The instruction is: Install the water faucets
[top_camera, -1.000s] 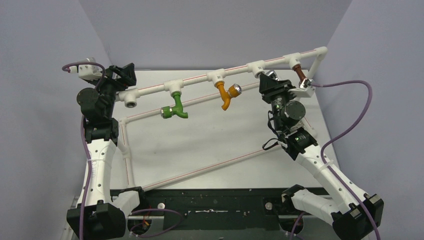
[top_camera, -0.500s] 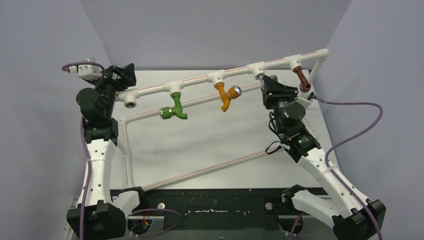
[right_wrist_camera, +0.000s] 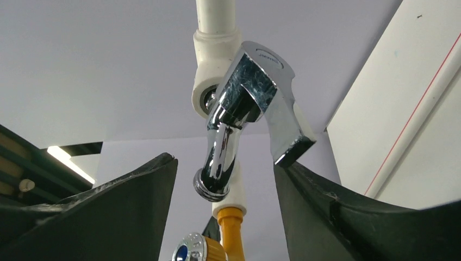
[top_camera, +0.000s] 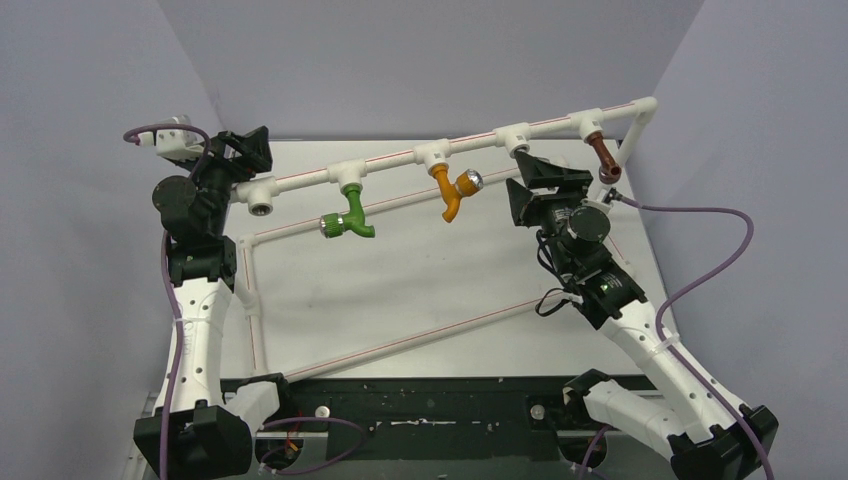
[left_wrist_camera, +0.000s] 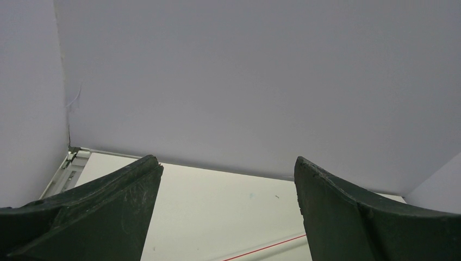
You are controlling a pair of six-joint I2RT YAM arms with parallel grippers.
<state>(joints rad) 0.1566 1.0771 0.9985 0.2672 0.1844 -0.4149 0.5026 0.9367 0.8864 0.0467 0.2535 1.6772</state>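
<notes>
Chrome faucet (right_wrist_camera: 244,103) sits in a tee of the far white pipe (right_wrist_camera: 216,16), between the orange tap (right_wrist_camera: 231,239) and the brown tap (top_camera: 600,155). Its spout runs down the right wrist view, mouth toward the orange tap, and its lever slants right. The right gripper (right_wrist_camera: 224,163), jaws spread, flanks it and hides it from above. The left gripper (left_wrist_camera: 228,163) is spread at the far left.

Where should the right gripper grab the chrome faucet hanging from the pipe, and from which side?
Probably the chrome faucet body just below its white tee fitting, coming from the lever end, as the open right gripper is aligned. The flat lever gives parallel faces; the round spout would likely slip.
</notes>
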